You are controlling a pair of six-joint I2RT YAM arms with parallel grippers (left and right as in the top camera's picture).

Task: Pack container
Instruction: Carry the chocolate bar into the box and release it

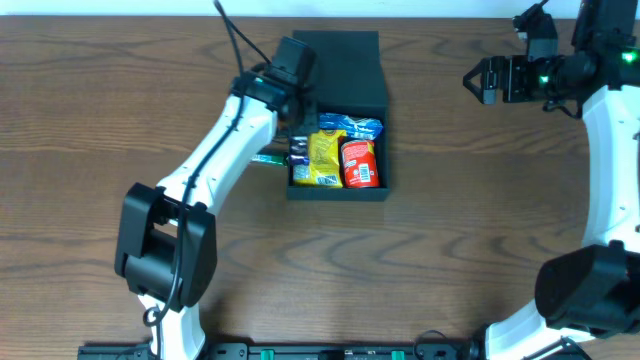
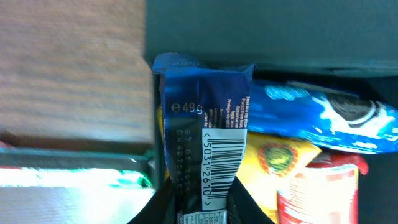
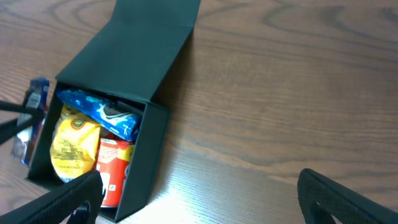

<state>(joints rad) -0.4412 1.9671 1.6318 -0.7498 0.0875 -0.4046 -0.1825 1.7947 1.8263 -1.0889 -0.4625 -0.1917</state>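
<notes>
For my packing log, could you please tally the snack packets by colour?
Blue: 2, a light packet in the box, a dark packet in the left gripper
Yellow packet: 1
Red packet: 1
Green packet: 1, beside the box
Total: 5

Overhead looks straight down on the table (image 1: 480,230); left wrist peers closely into the box (image 2: 261,31) (right wrist sees it obliquely, farther off)

Your container (image 1: 345,70) lies open on the desk (image 1: 480,230), with a blue packet (image 1: 352,126), yellow packet (image 1: 325,158) and red packet (image 1: 360,164) inside. Your left end effector (image 1: 297,146) meets a dark packet (image 1: 298,157) at its left wall. The right end effector (image 1: 478,80) hovers well apart.
</notes>
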